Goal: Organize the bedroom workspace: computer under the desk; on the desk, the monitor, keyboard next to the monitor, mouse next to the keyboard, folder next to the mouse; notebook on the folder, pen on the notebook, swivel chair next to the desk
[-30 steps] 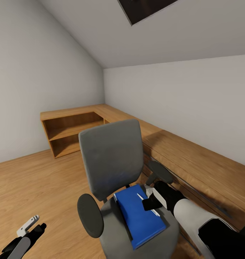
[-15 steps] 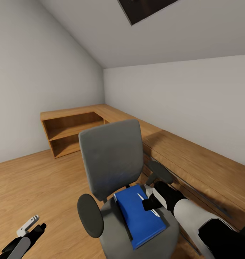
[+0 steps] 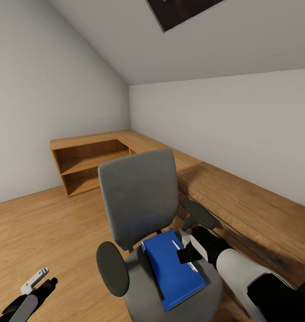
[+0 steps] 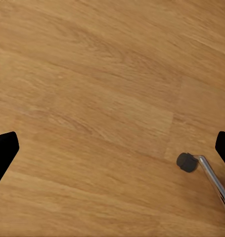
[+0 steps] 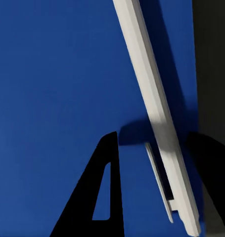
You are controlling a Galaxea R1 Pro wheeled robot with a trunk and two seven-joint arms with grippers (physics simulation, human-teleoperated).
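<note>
The grey swivel chair (image 3: 139,201) stands in the middle of the room with the bright blue folder (image 3: 170,275) flat on its seat. The thin white pen (image 3: 175,245) lies on the folder. My right gripper (image 3: 183,255) hangs just over the pen. In the right wrist view this gripper (image 5: 157,140) is open, its black fingers (image 5: 103,192) on either side of the pen (image 5: 142,64) above the folder (image 5: 53,74). My left gripper (image 3: 40,278) is low at the left, open (image 4: 112,148) over bare floor. The desk, monitor, keyboard, mouse, computer and notebook are out of view.
A long light wooden cabinet (image 3: 242,197) runs along the right wall and turns the corner into open shelves (image 3: 87,167). The chair's black armrests (image 3: 111,267) flank the seat. A chair caster (image 4: 187,162) on a chrome leg rests on the wooden floor (image 3: 40,223).
My right gripper has sunk very slightly toward the pen. The pen has turned slightly on the folder.
</note>
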